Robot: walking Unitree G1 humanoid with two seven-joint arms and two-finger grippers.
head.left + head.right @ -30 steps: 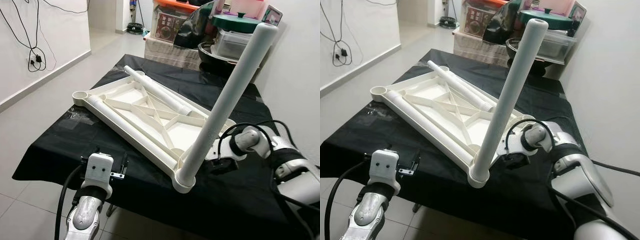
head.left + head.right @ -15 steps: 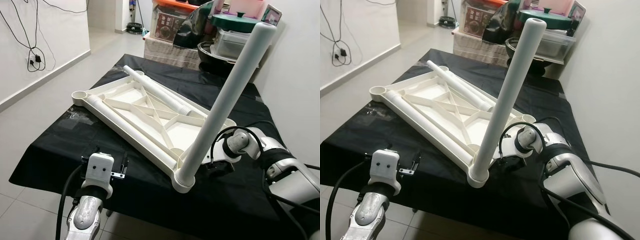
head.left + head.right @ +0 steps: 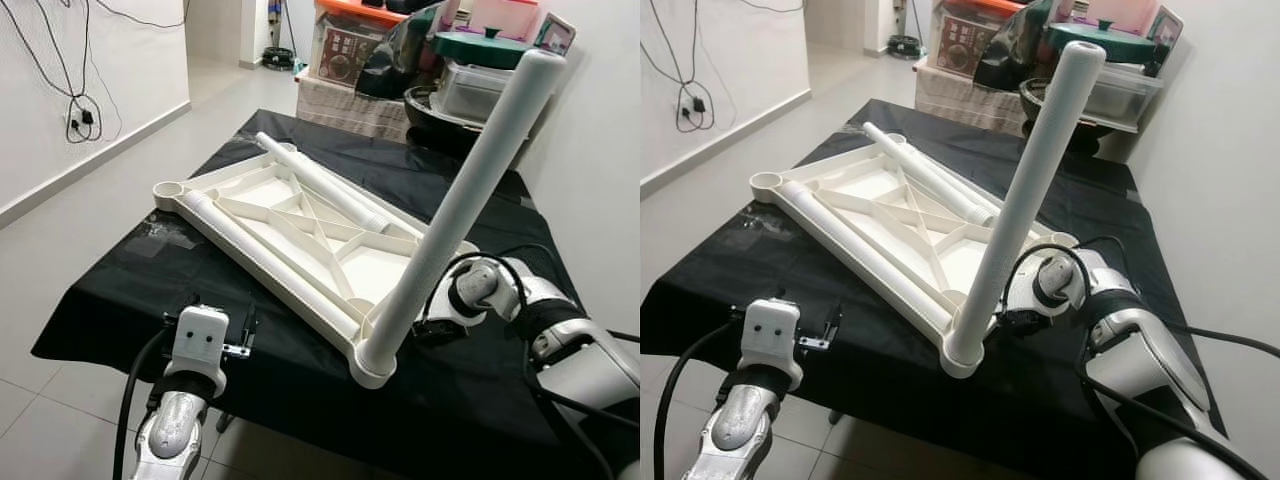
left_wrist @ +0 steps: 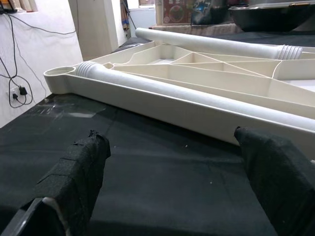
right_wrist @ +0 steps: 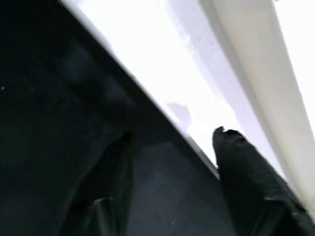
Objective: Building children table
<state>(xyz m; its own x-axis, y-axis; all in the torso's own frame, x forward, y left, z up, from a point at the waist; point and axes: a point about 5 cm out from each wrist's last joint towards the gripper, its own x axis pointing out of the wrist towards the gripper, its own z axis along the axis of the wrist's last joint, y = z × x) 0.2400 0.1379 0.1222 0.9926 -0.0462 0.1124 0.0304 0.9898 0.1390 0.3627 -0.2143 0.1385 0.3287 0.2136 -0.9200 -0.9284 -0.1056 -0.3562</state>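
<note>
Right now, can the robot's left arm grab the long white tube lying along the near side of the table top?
Probably yes. The left gripper hovers open over the black cloth, facing the tube, with only the frame's side wall between them.

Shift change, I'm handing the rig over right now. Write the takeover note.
Left pincer: open, holds nothing, low at the near edge of the black-covered table, pointing at the tabletop frame.
Right pincer: on the right of the standing leg, low by its base; its wrist view shows one finger at the frame's edge; open or shut is unclear.
White tabletop frame: lies underside up on the table.
Done: one leg stands in the near corner socket, tilted.
Left: two loose legs lie on the frame, one along the near long edge, one on the far side. Fit them; straighten the first.
</note>
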